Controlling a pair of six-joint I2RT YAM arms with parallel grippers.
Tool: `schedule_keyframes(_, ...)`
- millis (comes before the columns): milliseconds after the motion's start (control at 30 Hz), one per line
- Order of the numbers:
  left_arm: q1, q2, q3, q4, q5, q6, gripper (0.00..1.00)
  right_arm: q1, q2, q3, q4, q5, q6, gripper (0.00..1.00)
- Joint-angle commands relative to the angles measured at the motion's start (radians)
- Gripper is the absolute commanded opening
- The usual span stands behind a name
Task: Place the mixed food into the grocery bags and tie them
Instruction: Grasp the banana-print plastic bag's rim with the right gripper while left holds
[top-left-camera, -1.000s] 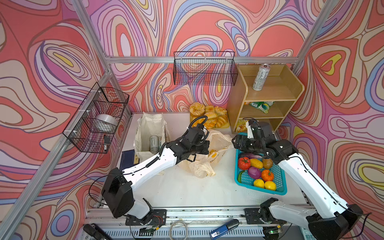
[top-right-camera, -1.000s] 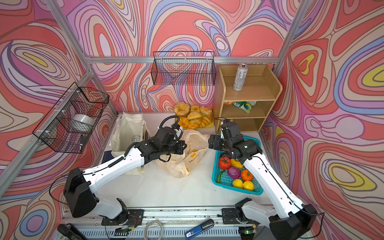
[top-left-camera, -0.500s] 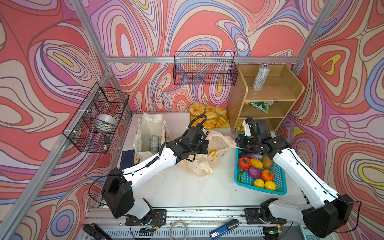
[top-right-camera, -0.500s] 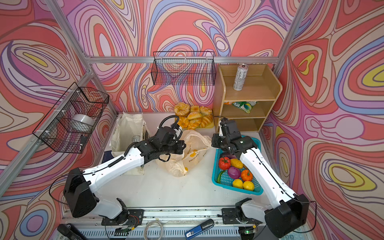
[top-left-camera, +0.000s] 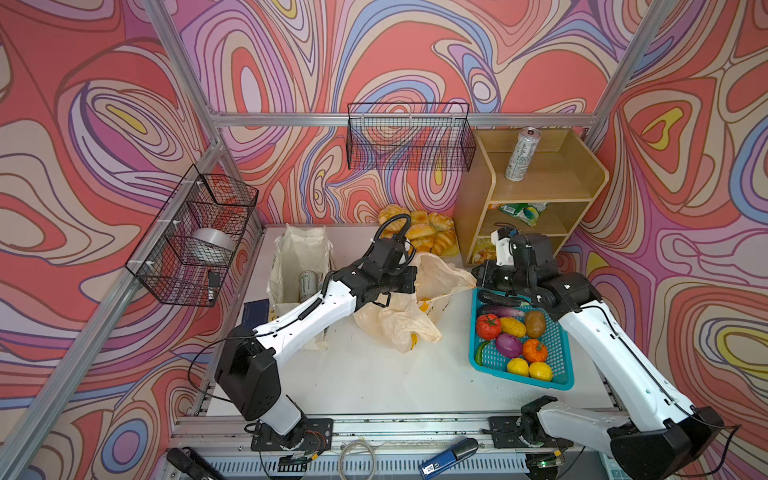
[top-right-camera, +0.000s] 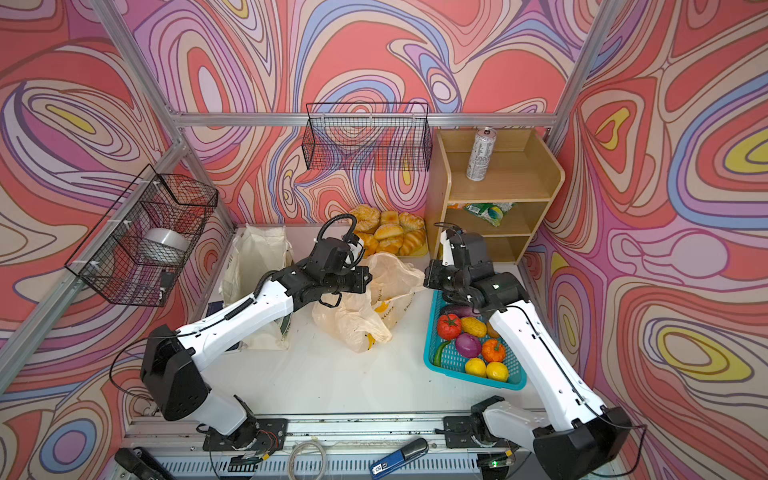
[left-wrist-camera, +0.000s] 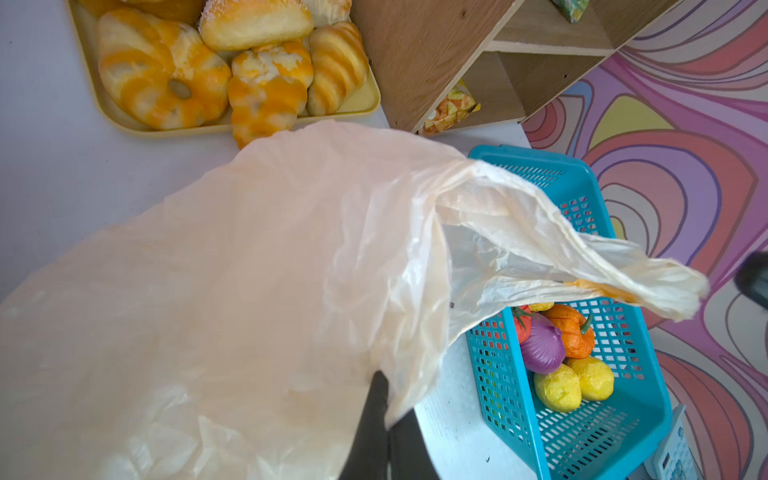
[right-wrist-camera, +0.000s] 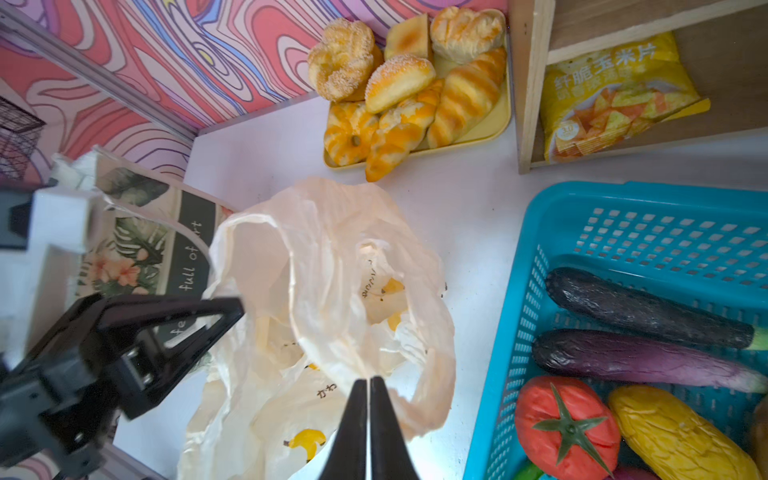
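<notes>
- While the left pincer (top-left-camera: 415, 282) stands pressed together on a fold of the plastic bag (top-left-camera: 436, 272) at mid-table in both top views, we see the right pincer (top-left-camera: 478, 279) at the bag's drawn-out handle (top-left-camera: 457, 286), just beside the teal basket (top-left-camera: 559, 349); the cloth tote (top-left-camera: 299, 253) stands upright toward the left with one drink can (top-left-camera: 308, 283) inside, a second can (top-left-camera: 521, 153) and the snack packet (top-left-camera: 524, 212) wait on the wooden shelf (top-left-camera: 552, 183), and the lemons (top-left-camera: 530, 368) lie in the basket.
- From the left wrist, we see the film draped over that arm's closed fingers (left-wrist-camera: 374, 419), limp and surely near weightless; we judge it slippery and easily torn, best taken by the bunched handle (left-wrist-camera: 623, 266) rather than the thin wall.
- From the right wrist, the fingers (right-wrist-camera: 355, 424) sit almost together at the rim of the bag's open mouth; whether film is caught between them we cannot tell. Bare table (right-wrist-camera: 469, 216) lies between bag, bread tray (right-wrist-camera: 465, 141) and basket, yet we reckon the basket's wall and the shelf's foot crowd the right arm, leaving little swing room, while the soft mouth will sag shut unless both sides are held apart.
</notes>
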Motion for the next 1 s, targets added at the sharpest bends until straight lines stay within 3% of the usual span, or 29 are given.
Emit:
schedule_keyframes(0,0.009,0.045,0.056,-0.038,0.043,0.055,0.0,-0.004,-0.021,0.028,-0.003,-0.157,-0.004,0.34)
schedule_keyframes(67,0.011,0.061,0.063,-0.041,0.053,0.062,0.0,-0.002,-0.025,0.015,0.004,-0.254,-0.006,0.52)
schedule_keyframes(133,0.011,0.071,0.061,-0.042,0.058,0.065,0.0,0.014,-0.043,-0.012,0.011,-0.316,-0.006,0.64)
schedule_keyframes(333,0.011,0.076,0.044,-0.032,0.06,0.056,0.0,0.078,-0.08,-0.141,-0.006,-0.355,-0.007,0.77)
schedule_keyframes(500,0.011,0.086,0.043,-0.038,0.058,0.055,0.0,0.158,-0.095,-0.236,0.044,-0.384,0.049,0.79)
schedule_keyframes(967,0.011,0.106,0.042,-0.03,0.065,0.048,0.0,0.275,-0.059,-0.299,0.156,-0.385,0.13,0.65)
